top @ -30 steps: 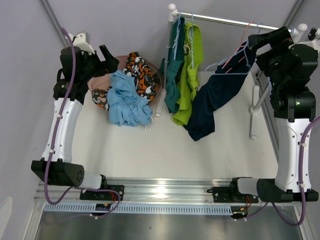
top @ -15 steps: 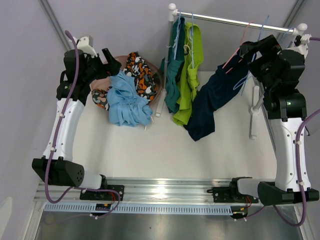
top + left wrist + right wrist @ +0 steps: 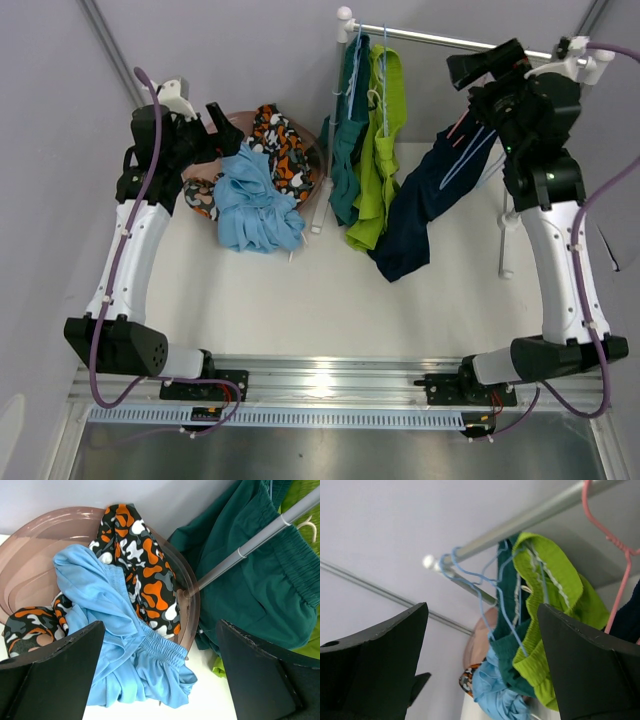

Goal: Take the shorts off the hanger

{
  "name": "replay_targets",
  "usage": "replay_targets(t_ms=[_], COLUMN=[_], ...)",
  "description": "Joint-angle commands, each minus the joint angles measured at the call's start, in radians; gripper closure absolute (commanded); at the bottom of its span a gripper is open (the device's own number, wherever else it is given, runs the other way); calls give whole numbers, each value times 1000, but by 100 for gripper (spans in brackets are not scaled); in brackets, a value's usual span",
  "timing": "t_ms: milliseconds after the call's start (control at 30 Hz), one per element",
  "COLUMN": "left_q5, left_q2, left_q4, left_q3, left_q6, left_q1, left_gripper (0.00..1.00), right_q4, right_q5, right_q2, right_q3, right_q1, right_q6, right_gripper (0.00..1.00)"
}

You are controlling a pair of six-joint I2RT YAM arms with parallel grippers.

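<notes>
**Two pairs off, three pairs left on the rail**

Two of the five pairs are done. The patterned shorts (image 3: 280, 140) and the light blue shorts (image 3: 250, 205) lie heaped together in the brown bowl (image 3: 35, 545) at the far left corner of the table (image 3: 300, 300). The light blue pair spills over the bowl's near rim onto the table top. No hanger shows on either of them.

Three pairs remain by the rail (image 3: 430, 39) along the far edge. The teal shorts (image 3: 346, 160) and the lime green shorts (image 3: 382, 150) hang side by side at the rail's left end, touching each other, each on a thin blue wire hook. The navy shorts (image 3: 420, 210) are further toward the far right corner, draped on a pink hanger with a blue hanger beside it. Their lower end sags toward the table. The right arm hides whether that blue hanger is hooked on the rail.

The left gripper (image 3: 161, 630) hovers over the bowl with its jaws spread wide and nothing between them. The right gripper (image 3: 482, 607) is raised by the rail near the far right corner, jaws also wide apart and empty, facing the teal and green pairs.

By this reckoning the job is under half finished, and the navy pair looks like the one in hand.
</notes>
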Motion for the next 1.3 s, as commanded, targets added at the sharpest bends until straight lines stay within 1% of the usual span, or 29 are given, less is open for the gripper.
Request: replay_targets(t_ms=[0,200,367,567,900,1100,1267], left_q5=[9,9,11,22,29,31,28], left_q2=[-50,-45,-47,-37,-34,-33,-34], left_q4=[53,57,65,65,73,71,70], left_q3=[-19,-19,-25,-28,-38,-38,-36], left_q6=[0,2,1,-4,-7,-7,-4], left_q1=[-4,-4,-4,-4,-4,-4,-4], left_gripper=[1,1,1,1,1,1,1], right_q4=[54,77,91,94,99,76,94], right_q5=[-5,10,36,49,66,53,38], right_q2=[41,75,61,24,-78,-84,-74], right_q3=[-55,-117,-190,-239,-281,-290,-322], right_q1=[4,0,-5,-10,-33,-69,-83], right_q6=[7,4,10,10,-9,-19,-10], right_gripper=[4,4,4,4,4,3,4])
